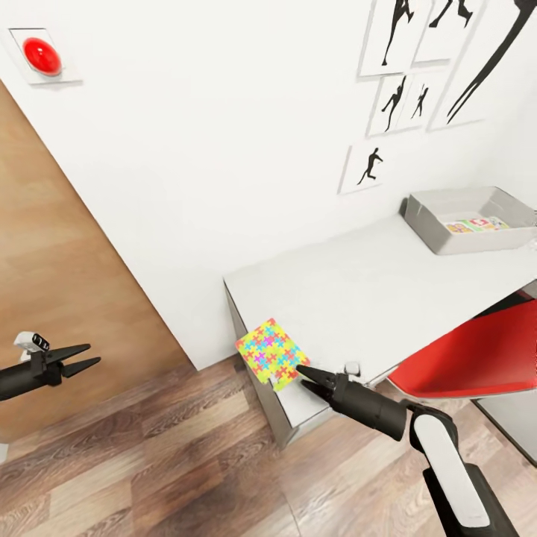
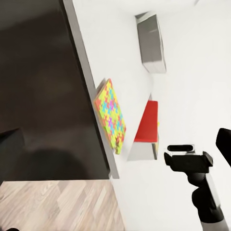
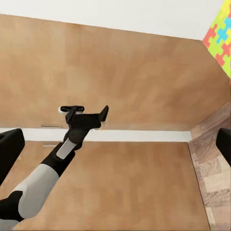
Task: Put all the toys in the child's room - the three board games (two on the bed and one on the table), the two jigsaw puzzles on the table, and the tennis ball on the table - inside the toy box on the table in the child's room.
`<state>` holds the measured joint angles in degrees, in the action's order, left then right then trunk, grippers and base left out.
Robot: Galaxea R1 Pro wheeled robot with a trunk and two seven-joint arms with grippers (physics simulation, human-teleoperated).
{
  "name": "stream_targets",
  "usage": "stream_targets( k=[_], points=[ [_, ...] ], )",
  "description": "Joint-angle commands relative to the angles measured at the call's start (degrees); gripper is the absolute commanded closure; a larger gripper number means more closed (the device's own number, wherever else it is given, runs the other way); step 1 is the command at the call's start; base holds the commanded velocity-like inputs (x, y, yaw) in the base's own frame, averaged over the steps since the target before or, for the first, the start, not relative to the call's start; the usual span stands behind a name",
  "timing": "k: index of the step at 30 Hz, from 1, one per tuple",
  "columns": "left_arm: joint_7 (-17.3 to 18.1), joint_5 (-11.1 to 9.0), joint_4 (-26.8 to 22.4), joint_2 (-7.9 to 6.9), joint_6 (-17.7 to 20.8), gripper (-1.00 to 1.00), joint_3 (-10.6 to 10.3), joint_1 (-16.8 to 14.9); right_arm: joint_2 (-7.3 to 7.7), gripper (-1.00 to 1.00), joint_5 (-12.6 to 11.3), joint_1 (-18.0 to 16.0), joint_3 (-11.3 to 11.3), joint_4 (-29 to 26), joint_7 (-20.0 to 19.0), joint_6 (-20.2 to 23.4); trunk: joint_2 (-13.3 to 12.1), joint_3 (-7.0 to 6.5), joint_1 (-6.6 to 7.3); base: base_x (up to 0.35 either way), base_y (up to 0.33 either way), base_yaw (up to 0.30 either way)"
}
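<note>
The puzzle (image 1: 271, 353) is overhanging the table's (image 1: 358, 291) near-left corner; probably light, stiff cardboard, best pinched by its overhanging edge; right gripper (image 1: 302, 371) is looking open, empty; left gripper (image 1: 83, 356) is hanging open.

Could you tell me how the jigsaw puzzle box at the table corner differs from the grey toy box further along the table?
The jigsaw puzzle box is flat, closed and covered in multicolour pieces; the toy box is a plain light grey open bin with sloping sides. The puzzle box sits tilted at the near corner, partly overhanging the edge, with the right gripper at it; the toy box sits well onto the table by the wall. The toy box is wider. Both rest on the same table.
</note>
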<state>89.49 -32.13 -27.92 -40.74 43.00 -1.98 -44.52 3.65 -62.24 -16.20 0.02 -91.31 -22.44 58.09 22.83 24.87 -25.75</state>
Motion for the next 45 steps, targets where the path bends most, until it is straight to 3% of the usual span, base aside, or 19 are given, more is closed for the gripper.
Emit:
stream_targets(
  k=[1, 8, 18, 26, 33, 45],
  points=[
    [0.24, -0.14, 0.03, -0.04, 0.60, -1.00, -0.21, -0.04, 0.03, -1.00, 0.56, 1.43, -0.07, 0.00, -2.31, -1.35, 0.09, -0.01, -0.04, 0.000, 0.000, -0.033],
    [0.51, -0.27, 0.03, 0.24, 0.59, -1.00, -0.30, -0.04, 0.11, -1.00, 0.78, 3.73, -0.11, 0.00, -5.60, -6.77, 0.09, -0.63, -0.04, 0.000, 0.000, -0.035],
    [0.51, -0.43, -0.03, 1.40, 0.62, -1.00, -0.54, -0.04, -0.25, -1.00, 0.91, 4.11, 0.56, 0.00, -7.35, -11.37, 0.09, -1.53, -0.04, 0.000, 0.000, -0.065],
    [-0.09, -0.10, -0.26, 4.17, 0.91, -1.00, -0.32, -0.04, -0.10, -1.00, 2.01, 4.14, 0.51, 0.00, -11.72, -12.72, 0.09, -2.24, -0.04, 0.000, 0.000, -0.075],
    [-1.86, 0.08, 0.00, 8.28, 0.07, -1.00, -0.49, -0.04, -0.09, -1.00, 2.52, 4.15, 0.50, 0.00, -12.44, -12.92, 0.09, -2.87, -0.04, 0.000, 0.000, -0.078],
    [-5.25, 0.15, 0.04, 10.22, -0.69, -1.00, -0.49, -0.04, 0.05, -1.00, 2.59, 4.16, 0.45, 0.00, -12.59, -14.73, 0.09, -3.95, -0.04, 0.000, 0.000, -0.065]
  ],
)
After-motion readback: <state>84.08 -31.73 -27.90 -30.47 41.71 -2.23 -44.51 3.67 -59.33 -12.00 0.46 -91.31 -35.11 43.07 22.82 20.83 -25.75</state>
